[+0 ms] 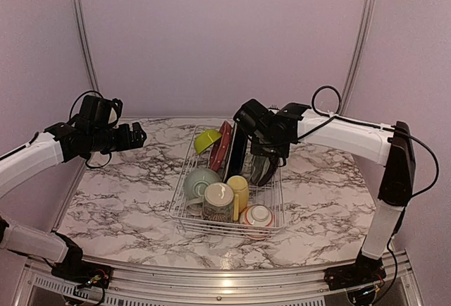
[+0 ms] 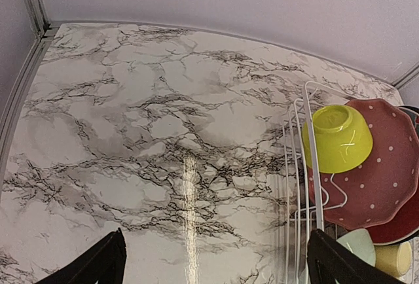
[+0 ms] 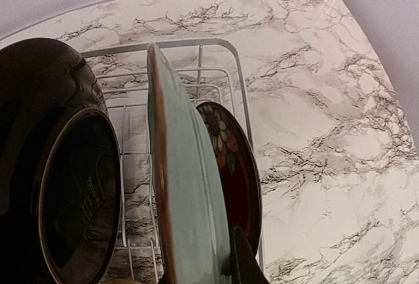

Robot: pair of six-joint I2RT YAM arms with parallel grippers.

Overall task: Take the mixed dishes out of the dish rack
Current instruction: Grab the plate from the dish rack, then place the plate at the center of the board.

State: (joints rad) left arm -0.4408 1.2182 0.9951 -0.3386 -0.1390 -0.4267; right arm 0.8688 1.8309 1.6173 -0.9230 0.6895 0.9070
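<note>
A white surface (image 1: 331,200) veined with grey and black marble fills the scene, backed by plain pale lilac walls (image 1: 225,38). Thin curved metal posts (image 1: 81,31) rise at both back corners. A soft streak of light (image 2: 190,218) glints on the marble.

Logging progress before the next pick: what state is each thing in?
Rack: loaded.
Green plate: upright in rack.
Red plate: upright in rack.
Lime bowl: on its side, against red plate.
Yellow mug: in rack.
Left gripper: jaws open, empty.
Right gripper: jaws astride green plate, grip unclear.
</note>
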